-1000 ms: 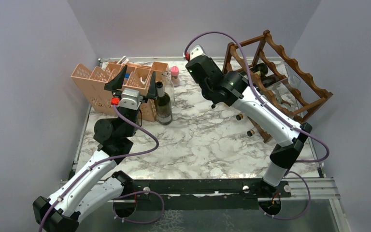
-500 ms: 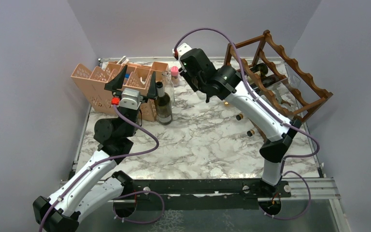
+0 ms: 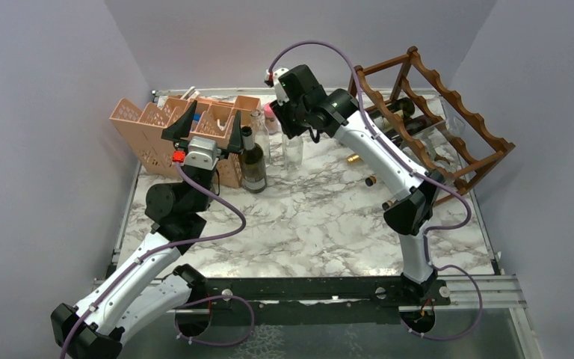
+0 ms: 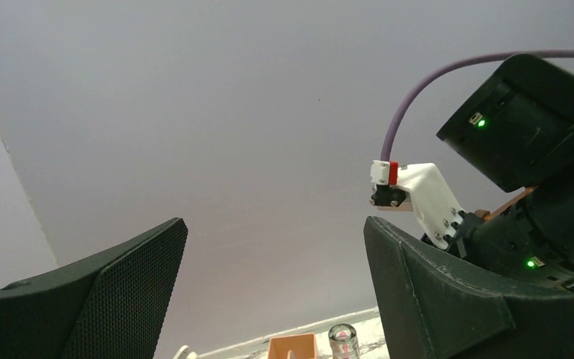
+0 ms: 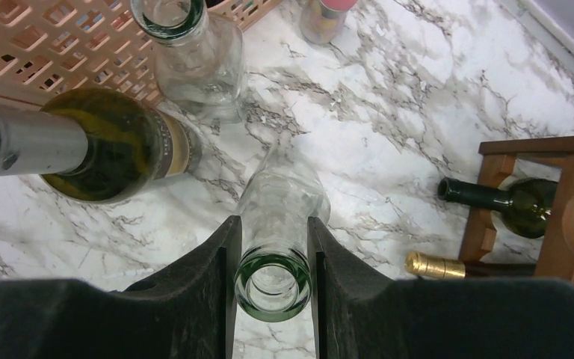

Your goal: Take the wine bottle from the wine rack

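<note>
Top external, left to right: left gripper (image 3: pixel 213 116), fingers spread and empty, pointing up near the far left corner; dark green bottle (image 3: pixel 252 161) standing beside it. Right gripper (image 5: pixel 272 222) clamped on the neck of the clear wine bottle (image 5: pixel 280 191), upright toward the far edge. Wine rack (image 3: pixel 448 112) stands apart at the far right corner.

The white, grey-veined marble-look tabletop (image 3: pixel 321 217) is smooth with a soft sheen. The dark reddish-brown wooden wine rack (image 5: pixel 568 187) looks stained and satin. The clear glass bottle (image 5: pixel 280 217) and the dark green glass wine bottle (image 5: pixel 112 146) are glossy — the latter's neck wears dull silver foil. The peach-pink plastic lattice organiser (image 3: pixel 143 127) is matt. The right gripper (image 5: pixel 273 222) has matt black, finely grained fingers (image 5: pixel 194 299); the left gripper (image 4: pixel 275 224) shows a fine mesh texture on one pad (image 4: pixel 119 299).
</note>
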Action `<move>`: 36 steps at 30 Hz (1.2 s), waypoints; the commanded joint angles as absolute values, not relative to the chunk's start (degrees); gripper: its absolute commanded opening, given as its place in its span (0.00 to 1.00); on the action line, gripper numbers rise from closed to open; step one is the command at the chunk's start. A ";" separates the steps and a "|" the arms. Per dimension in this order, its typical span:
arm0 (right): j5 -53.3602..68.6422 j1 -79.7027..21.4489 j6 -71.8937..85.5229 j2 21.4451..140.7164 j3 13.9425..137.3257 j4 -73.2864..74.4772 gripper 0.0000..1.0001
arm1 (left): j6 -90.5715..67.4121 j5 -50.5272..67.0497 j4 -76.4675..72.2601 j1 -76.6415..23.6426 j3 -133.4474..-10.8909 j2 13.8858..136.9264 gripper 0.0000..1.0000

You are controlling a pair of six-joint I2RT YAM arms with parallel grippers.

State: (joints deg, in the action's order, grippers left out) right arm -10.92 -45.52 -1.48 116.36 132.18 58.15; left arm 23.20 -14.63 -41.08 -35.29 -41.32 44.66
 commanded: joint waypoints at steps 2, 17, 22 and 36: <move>-5.30 -42.21 0.18 117.77 135.53 52.27 0.01 | 23.45 -15.03 -42.92 -35.53 -40.18 44.02 0.94; -1.07 -39.22 1.52 126.59 143.23 47.88 0.01 | 23.65 -15.05 -42.94 -35.51 -40.17 44.07 0.94; -2.14 -39.28 1.49 127.90 143.44 47.96 0.01 | 23.82 -15.02 -42.93 -35.51 -40.14 44.02 0.94; -0.63 -39.26 1.41 127.47 145.93 48.50 0.58 | 23.58 -14.74 -42.93 -35.51 -40.08 44.32 0.94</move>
